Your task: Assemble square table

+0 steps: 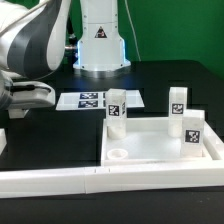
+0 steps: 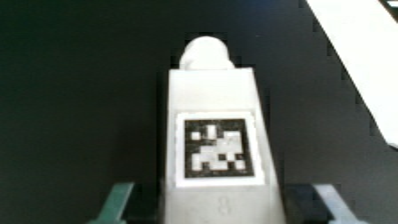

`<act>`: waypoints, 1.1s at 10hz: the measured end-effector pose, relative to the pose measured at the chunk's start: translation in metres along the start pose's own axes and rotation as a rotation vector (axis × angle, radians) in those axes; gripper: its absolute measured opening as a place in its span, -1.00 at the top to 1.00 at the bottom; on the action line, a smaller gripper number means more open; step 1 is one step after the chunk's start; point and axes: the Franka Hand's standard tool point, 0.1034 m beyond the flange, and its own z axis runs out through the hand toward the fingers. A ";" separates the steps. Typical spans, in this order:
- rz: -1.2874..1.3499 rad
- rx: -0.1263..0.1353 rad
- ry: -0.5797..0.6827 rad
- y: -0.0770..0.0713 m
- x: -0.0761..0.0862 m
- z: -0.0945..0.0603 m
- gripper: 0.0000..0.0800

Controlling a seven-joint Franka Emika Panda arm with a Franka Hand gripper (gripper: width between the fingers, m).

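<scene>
In the wrist view a white leg post (image 2: pixel 215 110) lies on the black table, tag face up and rounded tip pointing away. My gripper (image 2: pixel 222 207) is shut on its near end, one finger (image 2: pixel 125 203) against each side. In the exterior view the gripper (image 1: pixel 22 100) is low at the left edge, and the held post is partly hidden there. The square table top (image 1: pixel 160 148) lies at centre right. Three leg posts stand on it: one at the back left (image 1: pixel 115 108), one at the back right (image 1: pixel 178 103), one at the right (image 1: pixel 192 131).
The long white L-shaped rail (image 1: pixel 100 182) runs along the front and up the right side of the top. The marker board (image 1: pixel 88 100) lies behind the top. The arm's base (image 1: pixel 100 40) stands at the back. A white edge (image 2: pixel 365 45) shows in the wrist view's corner.
</scene>
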 end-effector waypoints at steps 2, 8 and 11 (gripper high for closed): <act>-0.009 -0.005 0.005 -0.010 -0.003 -0.021 0.27; -0.048 -0.065 0.240 -0.037 -0.011 -0.096 0.27; -0.081 -0.126 0.470 -0.053 -0.012 -0.142 0.27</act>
